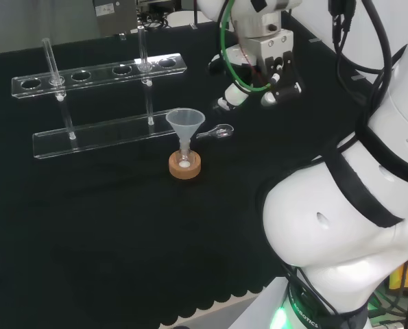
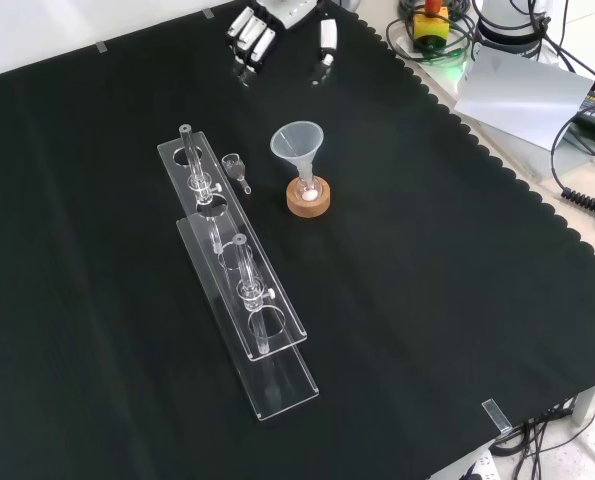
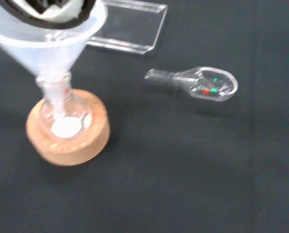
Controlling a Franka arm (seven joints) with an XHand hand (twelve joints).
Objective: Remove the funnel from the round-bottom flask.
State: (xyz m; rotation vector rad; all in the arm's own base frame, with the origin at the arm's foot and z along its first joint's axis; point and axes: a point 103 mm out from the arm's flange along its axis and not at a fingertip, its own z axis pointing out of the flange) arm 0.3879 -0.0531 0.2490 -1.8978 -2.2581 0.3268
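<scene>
Funnel (image 1: 185, 125) sits in flask (image 1: 184, 162) on cork ring (image 1: 185, 166), mid-counter.
The hand (image 1: 262, 92) hangs released, holding nothing, in the upper middle of the head view, well apart from it.

A robotics lab bench set up with chemistry glassware.
Black cloth (image 2: 427, 300) covers the bench; on it stand a clear test-tube rack (image 2: 239, 275), a funnel (image 2: 297, 145) in a small flask (image 3: 61, 114) on a cork ring (image 2: 308, 199), with cables (image 2: 577, 190) at the far right edge of the front view.
</scene>
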